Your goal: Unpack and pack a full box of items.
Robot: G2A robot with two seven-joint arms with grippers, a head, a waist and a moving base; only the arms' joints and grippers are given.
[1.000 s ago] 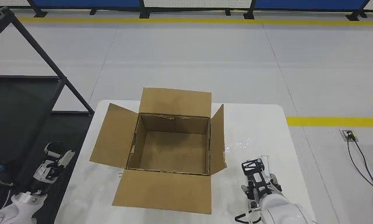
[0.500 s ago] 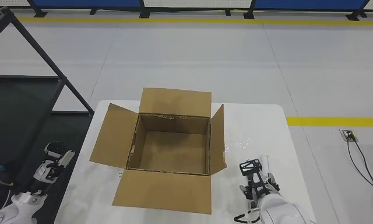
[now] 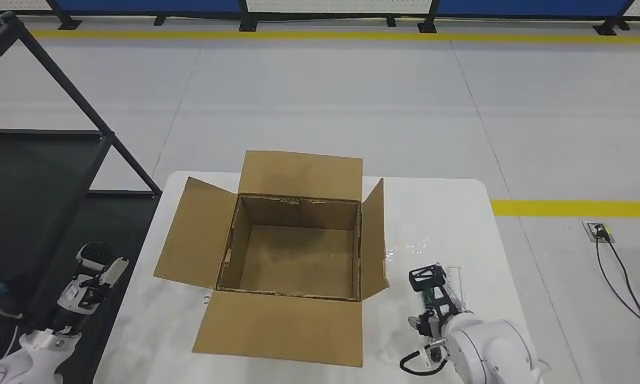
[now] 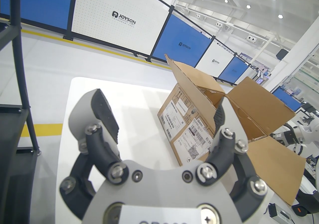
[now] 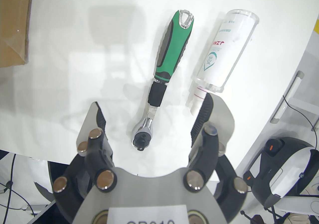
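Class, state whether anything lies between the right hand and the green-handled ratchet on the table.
Nothing visible does: the open right hand hangs over the ratchet; the clear bottle lies beside it, apart.

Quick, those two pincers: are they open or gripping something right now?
Left pincer: open, holding nothing.
Right pincer: open, holding nothing, poised over the green-handled ratchet.

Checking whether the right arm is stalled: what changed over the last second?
The right gripper edged slightly toward the box as its arm turned; open, it took hold of nothing above the ratchet and bottle. The left gripper and box stayed put.
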